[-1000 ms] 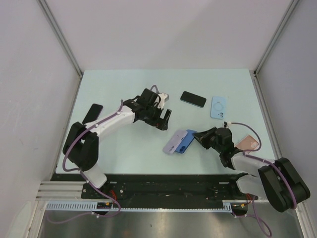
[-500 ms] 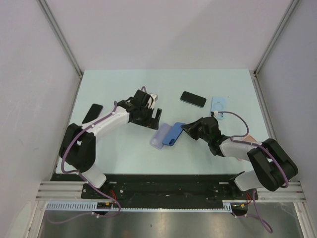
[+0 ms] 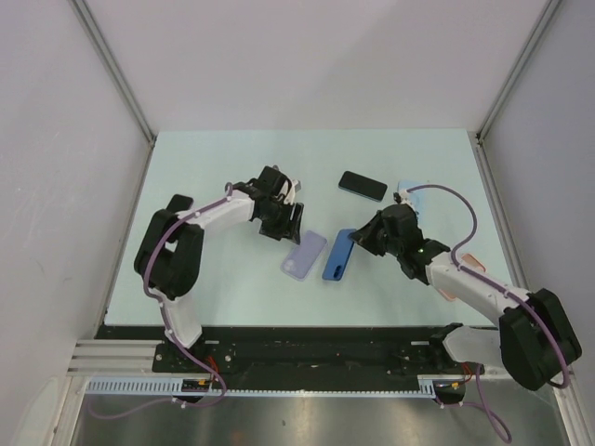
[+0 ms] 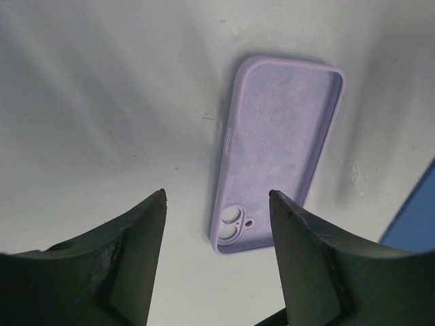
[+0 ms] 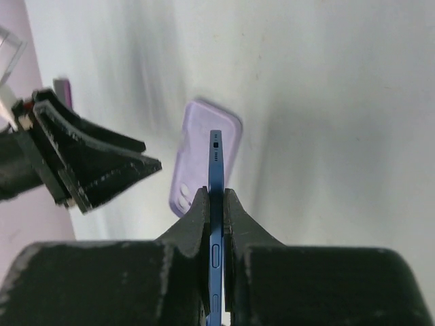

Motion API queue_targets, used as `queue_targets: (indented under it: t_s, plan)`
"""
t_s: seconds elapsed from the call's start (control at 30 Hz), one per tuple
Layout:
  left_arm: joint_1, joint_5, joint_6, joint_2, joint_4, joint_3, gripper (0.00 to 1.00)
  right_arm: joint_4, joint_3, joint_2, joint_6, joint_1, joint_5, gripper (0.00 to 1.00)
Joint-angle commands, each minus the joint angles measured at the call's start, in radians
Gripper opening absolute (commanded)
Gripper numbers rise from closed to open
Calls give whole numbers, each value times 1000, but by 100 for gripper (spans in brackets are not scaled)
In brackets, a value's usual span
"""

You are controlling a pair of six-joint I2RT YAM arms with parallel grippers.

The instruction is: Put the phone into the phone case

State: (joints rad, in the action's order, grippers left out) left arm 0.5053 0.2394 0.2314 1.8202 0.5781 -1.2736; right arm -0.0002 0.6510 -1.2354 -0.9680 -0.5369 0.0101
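A lilac phone case (image 4: 279,149) lies flat on the table with its hollow side up, seen mid-table as the lilac case (image 3: 304,254). My left gripper (image 4: 217,197) hovers open by the end away from its camera holes, and nothing sits between the fingers; from above, the left gripper (image 3: 290,223) is at the case's far end. My right gripper (image 5: 215,193) is shut on a blue phone (image 5: 215,170), gripping its flat faces so its thin edge faces the right wrist camera. From above, the blue phone (image 3: 338,255) sits just right of the case, with the right gripper (image 3: 358,240) at its far end.
A black phone (image 3: 363,186) lies at the back of the table. A light blue case (image 3: 409,197) is to its right. A pinkish case (image 3: 465,269) lies partly under the right arm. White walls enclose the table on three sides.
The phone and the lilac case, overlapping a second ago, now lie side by side, farther left and back. The left gripper came down and slightly left to the case and its jaws narrowed somewhat.
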Motion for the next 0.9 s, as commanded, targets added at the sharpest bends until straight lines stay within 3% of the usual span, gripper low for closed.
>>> queue_targets:
  t_s: [0.0, 0.4, 0.73, 0.87]
  plan:
    - [-7, 73, 39, 36, -43, -1, 66, -235, 68, 91, 172, 29, -51, 0]
    - [59, 202, 135, 28, -198, 190, 63, -527, 128, 171, 383, 155, -163, 0]
    - [292, 278, 410, -119, -460, 350, 62, -636, 199, 166, 426, 137, -93, 0]
    - [309, 223, 450, -193, -466, 364, 63, -653, 228, 154, 428, 89, -42, 0]
